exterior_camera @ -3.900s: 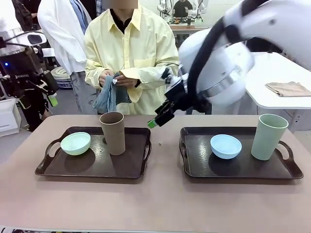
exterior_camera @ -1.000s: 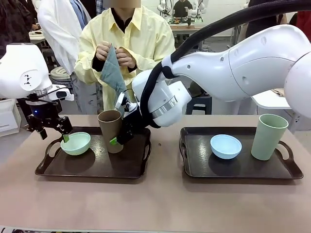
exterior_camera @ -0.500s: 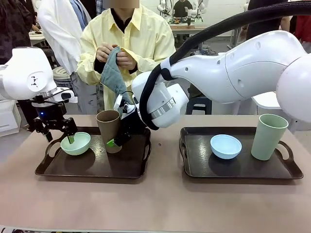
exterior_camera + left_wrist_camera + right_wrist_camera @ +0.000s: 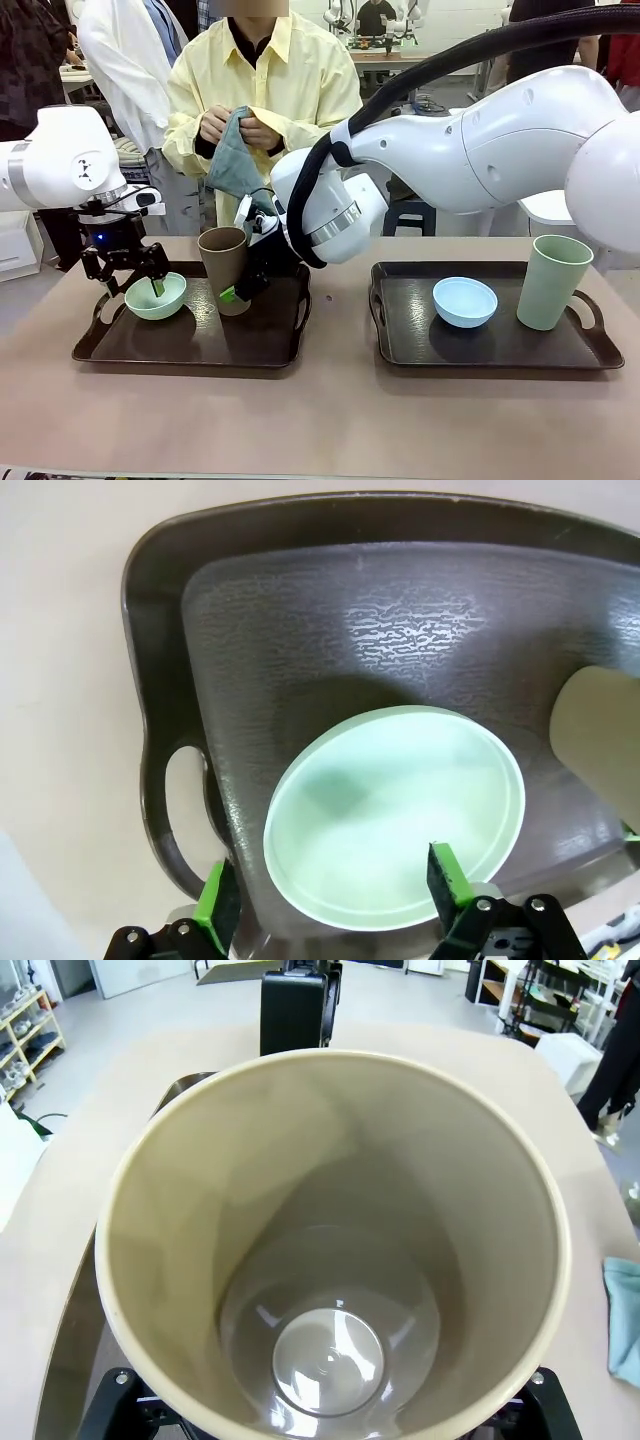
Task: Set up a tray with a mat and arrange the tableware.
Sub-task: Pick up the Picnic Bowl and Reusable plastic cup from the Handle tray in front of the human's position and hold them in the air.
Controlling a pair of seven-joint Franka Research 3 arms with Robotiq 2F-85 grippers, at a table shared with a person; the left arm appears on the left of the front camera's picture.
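Down at the mint bowl now with the left gripper, after hanging nearer the tray handle a second ago. Straddling the bowl's rim from above: one pad outside the wall, the other over the inside. Narrowing, yet visibly short of a pinch, with the bowl flat on the left tray.

Reached across the middle with the right gripper to the brown tumbler on that same tray, just beside the bowl. Barely shifted over the last second, apart from nudging the tumbler a touch toward the bowl. Wrapped low around the tumbler's wall. From the right wrist, looking straight down into the cup with the pads hidden behind it, so cannot tell whether clamped or only close.

Across the counter, gathered in the person's hands: the grey-blue cloth, held up and spread a second ago. By the task, the mat, waiting for a cleared tray.

Read together: poised to lift both pieces off the left tray at once, and so to make room for the mat. Not yet lifted, either one. Left alone on the right tray: the blue bowl and green tumbler, standing where seen earlier.

Worth watching: a thin rim pinch on the bowl, liable to tip once raised.
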